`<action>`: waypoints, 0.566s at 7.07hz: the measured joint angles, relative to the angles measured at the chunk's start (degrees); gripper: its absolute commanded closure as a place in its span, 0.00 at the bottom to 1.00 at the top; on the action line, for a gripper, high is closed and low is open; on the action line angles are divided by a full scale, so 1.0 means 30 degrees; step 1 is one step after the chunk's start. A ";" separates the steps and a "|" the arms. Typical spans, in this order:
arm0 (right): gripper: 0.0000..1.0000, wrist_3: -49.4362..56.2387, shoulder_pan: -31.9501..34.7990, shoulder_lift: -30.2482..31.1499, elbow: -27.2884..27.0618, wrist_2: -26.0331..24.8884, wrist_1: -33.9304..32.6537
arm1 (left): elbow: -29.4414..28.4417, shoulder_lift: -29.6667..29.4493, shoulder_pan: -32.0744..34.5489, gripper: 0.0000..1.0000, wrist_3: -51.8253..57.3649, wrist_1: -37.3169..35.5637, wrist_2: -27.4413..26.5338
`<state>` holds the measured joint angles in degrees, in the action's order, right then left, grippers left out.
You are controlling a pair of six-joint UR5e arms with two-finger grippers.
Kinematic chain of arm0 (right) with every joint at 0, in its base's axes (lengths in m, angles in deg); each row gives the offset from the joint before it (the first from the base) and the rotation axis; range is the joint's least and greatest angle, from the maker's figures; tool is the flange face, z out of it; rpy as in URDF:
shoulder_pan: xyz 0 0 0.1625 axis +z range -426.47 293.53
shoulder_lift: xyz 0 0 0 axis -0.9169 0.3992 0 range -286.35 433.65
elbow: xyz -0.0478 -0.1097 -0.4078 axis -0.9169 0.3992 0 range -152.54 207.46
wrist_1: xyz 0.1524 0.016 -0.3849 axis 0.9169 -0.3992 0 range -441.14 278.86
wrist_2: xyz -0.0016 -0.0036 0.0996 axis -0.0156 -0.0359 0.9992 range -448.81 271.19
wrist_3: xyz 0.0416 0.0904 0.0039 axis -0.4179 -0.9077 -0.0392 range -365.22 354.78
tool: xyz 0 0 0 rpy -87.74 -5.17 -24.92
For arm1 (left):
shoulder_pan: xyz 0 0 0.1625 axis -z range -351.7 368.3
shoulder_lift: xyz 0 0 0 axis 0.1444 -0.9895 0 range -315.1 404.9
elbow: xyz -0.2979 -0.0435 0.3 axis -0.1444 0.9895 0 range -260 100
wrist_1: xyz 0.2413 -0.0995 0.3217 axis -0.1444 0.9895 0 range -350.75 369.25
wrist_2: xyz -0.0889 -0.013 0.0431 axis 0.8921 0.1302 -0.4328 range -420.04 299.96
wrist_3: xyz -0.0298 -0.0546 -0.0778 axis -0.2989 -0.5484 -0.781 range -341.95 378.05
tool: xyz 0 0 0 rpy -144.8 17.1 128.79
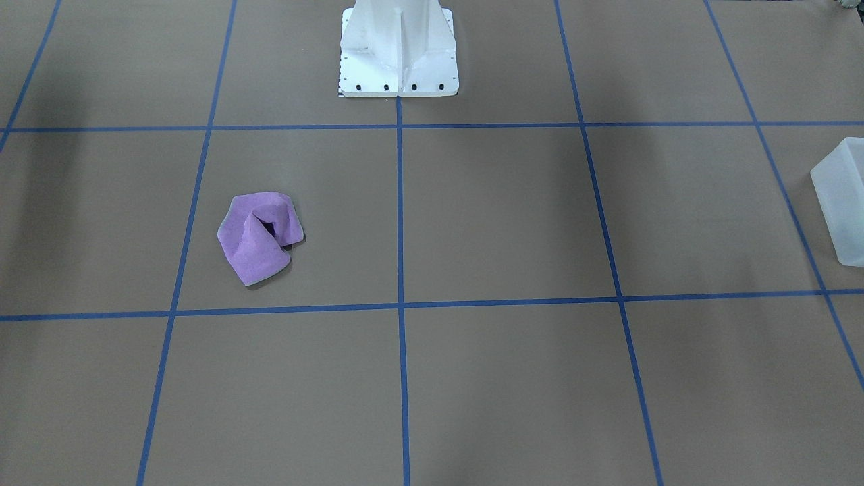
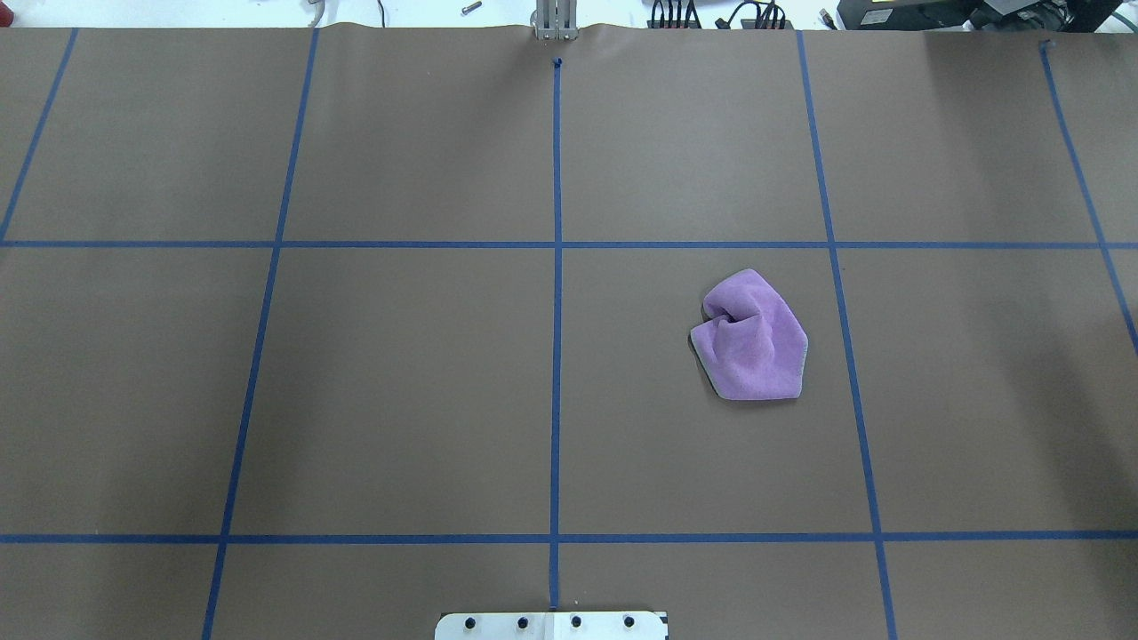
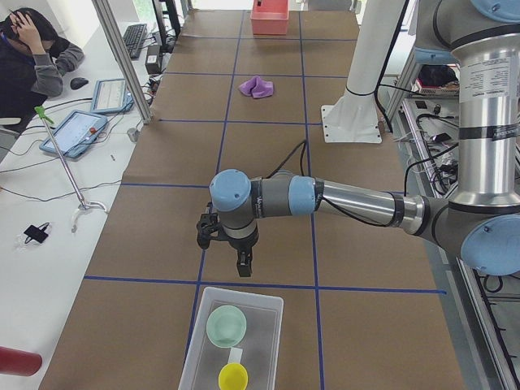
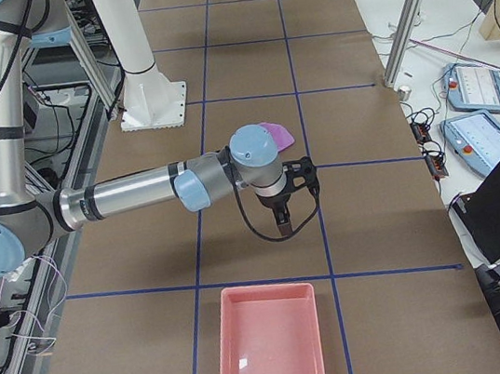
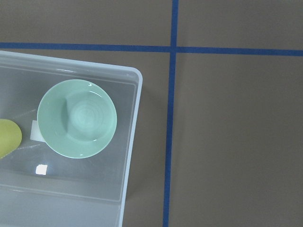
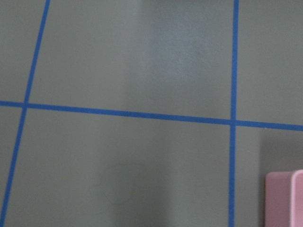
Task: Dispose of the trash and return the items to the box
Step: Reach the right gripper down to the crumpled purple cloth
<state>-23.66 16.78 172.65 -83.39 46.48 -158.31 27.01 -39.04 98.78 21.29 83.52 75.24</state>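
A crumpled purple cloth (image 1: 260, 236) lies on the brown table; it also shows in the overhead view (image 2: 751, 338) and the two side views (image 3: 257, 85) (image 4: 275, 133). A clear box (image 3: 244, 294) holds a green bowl (image 3: 226, 325) and a yellow cup (image 3: 233, 377). The left wrist view looks down on that box (image 5: 135, 118), the bowl (image 5: 77, 118) and the cup (image 5: 7, 137). My left gripper (image 3: 236, 264) hangs just before the box; I cannot tell whether it is open. My right gripper (image 4: 282, 222) hangs between the cloth and a pink bin (image 4: 267, 335); I cannot tell its state.
The pink bin's corner shows in the right wrist view (image 6: 284, 198) and at the far end in the left side view (image 3: 270, 16). A white post stands at the table's edge. An operator (image 3: 32, 49) sits at a side desk with tablets.
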 measured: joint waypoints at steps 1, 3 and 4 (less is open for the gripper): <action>0.00 -0.2995 -0.1486 -0.0617 -0.0857 -0.0683 -0.0006 | 0.0314 0.0082 -0.0017 0.02 0.0003 -0.0034 0.0009; 0.00 -0.9349 -0.5641 -0.1845 -0.2662 -0.3427 -0.0091 | 0.0513 0.0106 -0.0030 0.02 0.0003 -0.0005 -0.0001; 0.00 -1.1657 -0.7725 -0.2976 -0.2944 -0.4921 -0.0333 | 0.0564 0.0105 -0.0028 0.02 0.0003 0.0014 -0.0003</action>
<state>-58.63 -6.40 163.72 -92.22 31.71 -159.31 28.70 -38.72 98.69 21.30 83.56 75.23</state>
